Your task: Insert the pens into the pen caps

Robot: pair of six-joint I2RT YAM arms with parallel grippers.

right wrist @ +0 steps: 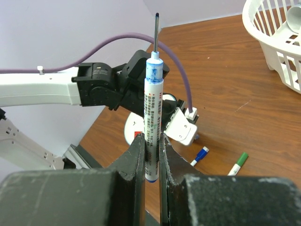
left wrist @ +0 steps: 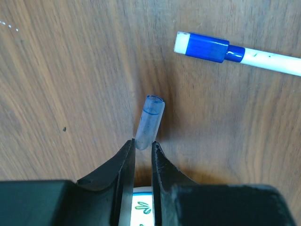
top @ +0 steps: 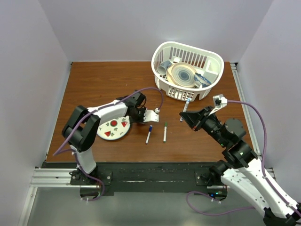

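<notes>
My left gripper (left wrist: 143,145) is shut on the base of a pale blue translucent pen cap (left wrist: 149,123) that points out over the wood, low over the table (top: 94,84). In the top view this gripper (top: 149,118) sits just right of the plate. My right gripper (right wrist: 151,139) is shut on an uncapped white pen (right wrist: 153,108) with its thin tip pointing away from the jaws; from above, that pen (top: 186,106) hangs over the table's right half. Two capped pens lie between the arms: a blue-capped one (top: 149,133) and a green-capped one (top: 165,132).
A white plate (top: 114,128) with red and green prints lies by the left arm. At the back right stands a white slotted basket (top: 186,70) holding dishes. The blue-capped pen (left wrist: 235,52) lies close ahead of the left fingers.
</notes>
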